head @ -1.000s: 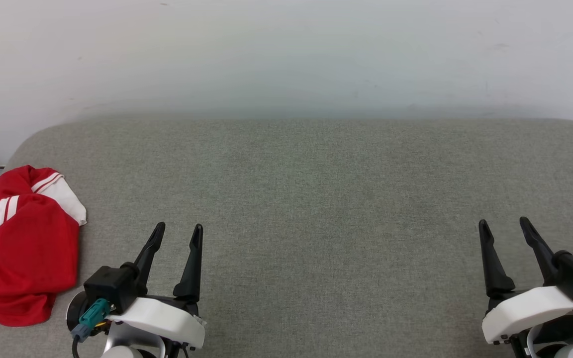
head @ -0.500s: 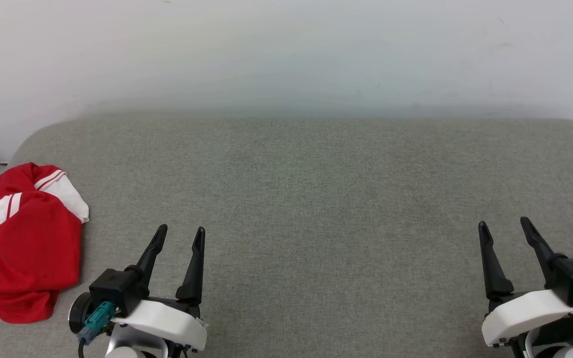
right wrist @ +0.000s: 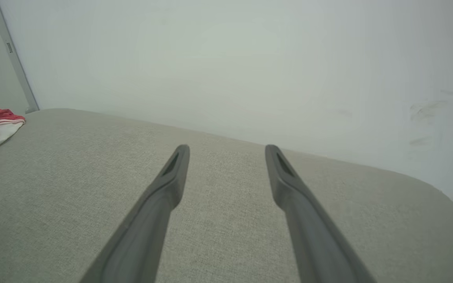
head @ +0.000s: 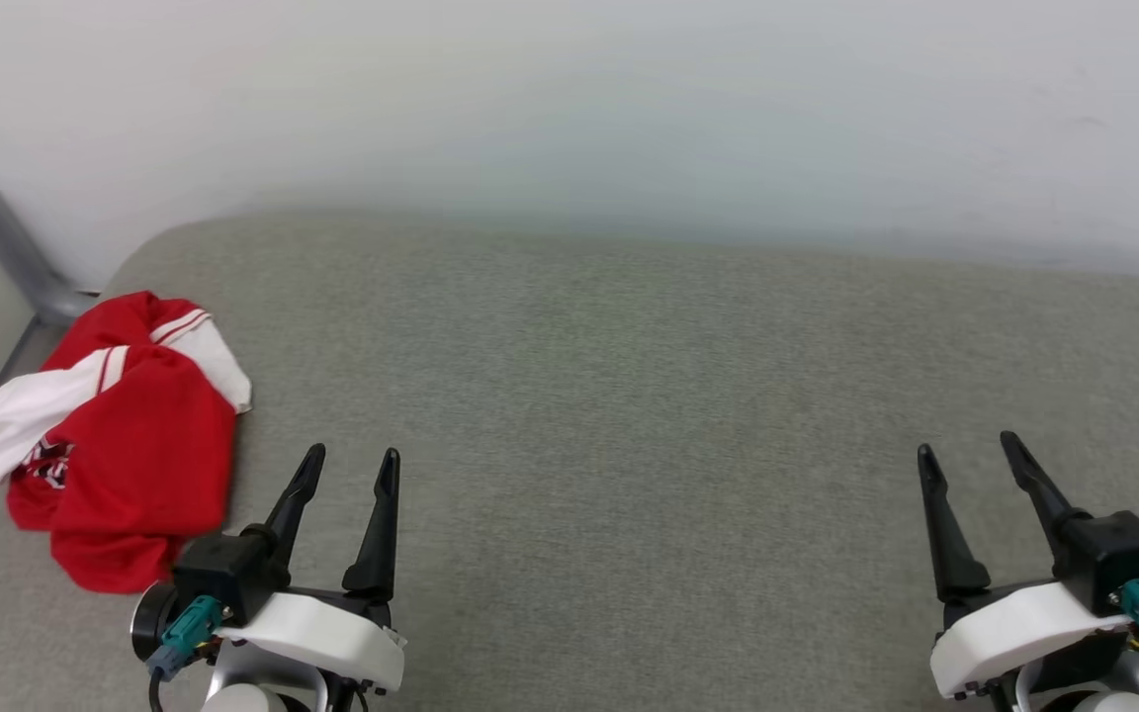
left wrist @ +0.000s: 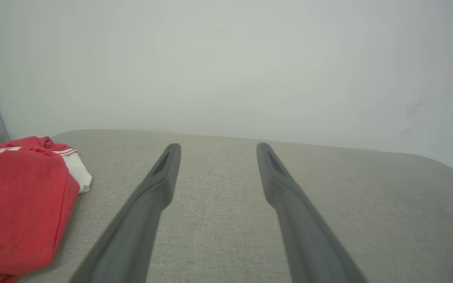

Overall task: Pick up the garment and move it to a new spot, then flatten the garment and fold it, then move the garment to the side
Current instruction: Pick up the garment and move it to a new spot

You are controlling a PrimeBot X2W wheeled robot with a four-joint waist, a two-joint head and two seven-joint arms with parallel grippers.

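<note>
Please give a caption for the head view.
Crumpled red shirt on grey cushion; left gripper, right gripper, jaws open.

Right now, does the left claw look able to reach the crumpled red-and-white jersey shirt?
Probably yes. The crumpled red-and-white jersey shirt lies just left of the open left claw on the grey fabric surface, with nothing between them.

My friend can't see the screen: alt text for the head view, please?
A crumpled red-and-white garment lies at the left end of a grey cushioned surface; the robot's left hand and right hand hover open and empty at the bottom.
</note>
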